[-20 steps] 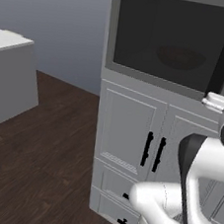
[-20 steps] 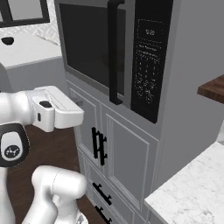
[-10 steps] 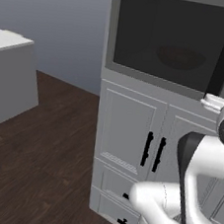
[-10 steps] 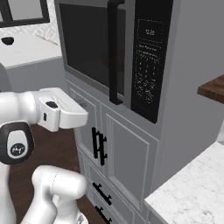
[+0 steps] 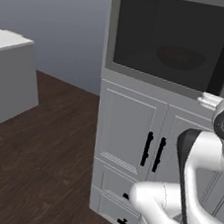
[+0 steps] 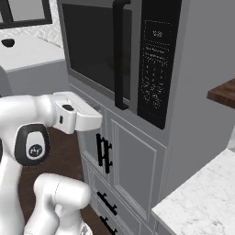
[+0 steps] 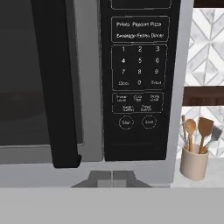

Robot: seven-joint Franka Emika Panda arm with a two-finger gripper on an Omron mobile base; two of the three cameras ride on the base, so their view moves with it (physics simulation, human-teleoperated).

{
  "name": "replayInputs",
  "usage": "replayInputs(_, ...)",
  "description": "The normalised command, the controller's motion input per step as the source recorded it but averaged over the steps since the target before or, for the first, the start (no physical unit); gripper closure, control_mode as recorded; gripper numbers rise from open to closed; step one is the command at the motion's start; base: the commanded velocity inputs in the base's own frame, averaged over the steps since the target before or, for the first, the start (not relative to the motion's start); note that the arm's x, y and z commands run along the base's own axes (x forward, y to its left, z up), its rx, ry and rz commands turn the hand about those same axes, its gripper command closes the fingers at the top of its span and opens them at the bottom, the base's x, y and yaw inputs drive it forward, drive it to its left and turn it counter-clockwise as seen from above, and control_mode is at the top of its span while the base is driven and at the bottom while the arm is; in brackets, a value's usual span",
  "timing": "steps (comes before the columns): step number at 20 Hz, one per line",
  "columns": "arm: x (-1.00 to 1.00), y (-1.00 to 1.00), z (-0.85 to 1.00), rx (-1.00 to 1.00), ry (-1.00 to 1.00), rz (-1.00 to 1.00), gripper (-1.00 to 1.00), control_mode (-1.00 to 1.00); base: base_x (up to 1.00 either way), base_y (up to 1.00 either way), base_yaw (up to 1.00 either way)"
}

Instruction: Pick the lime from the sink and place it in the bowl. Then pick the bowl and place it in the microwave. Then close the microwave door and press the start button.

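Hand view looks straight at the microwave (image 7: pixel 131 87): its black control panel with number keys sits dead ahead, and two round buttons (image 7: pixel 137 122) lie low on that panel, just above the fingertips (image 7: pixel 103 179). The gripper (image 7: pixel 112 178) has its fingers pressed together, holding nothing, below the panel's bottom edge and apart from it. The microwave door (image 7: pixel 39 78) is shut, its black vertical handle (image 7: pixel 54 87) left of the panel. Through the dark glass in the left base view, the bowl (image 5: pixel 179 56) shows faintly inside. To the right, a cream holder of wooden utensils (image 7: pixel 195 151) stands on a marble counter. In the right base view the hand (image 6: pixel 75 114) hovers before the grey cabinet doors (image 6: pixel 133 160) under the microwave (image 6: pixel 114 55).
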Motion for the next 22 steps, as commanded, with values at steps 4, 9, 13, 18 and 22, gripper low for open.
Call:
replayInputs(4,0.51,-0.28,-0.03,0.00,0.00,0.00,1.00,-1.00,0.00,0.00,0.00)
replayInputs(9,0.01,-0.41,0.00,0.01,-0.06,0.00,1.00,-1.00,0.00,0.00,0.00)
replayInputs(13,0.00,-0.32,0.00,0.01,-0.05,0.00,1.00,-1.00,0.00,0.00,0.00)
replayInputs(18,0.00,-0.27,0.00,0.01,-0.03,0.00,1.00,-1.00,0.00,0.00,0.00)
replayInputs(22,0.00,-0.29,0.00,0.02,-0.02,0.00,1.00,-1.00,0.00,0.00,0.00)
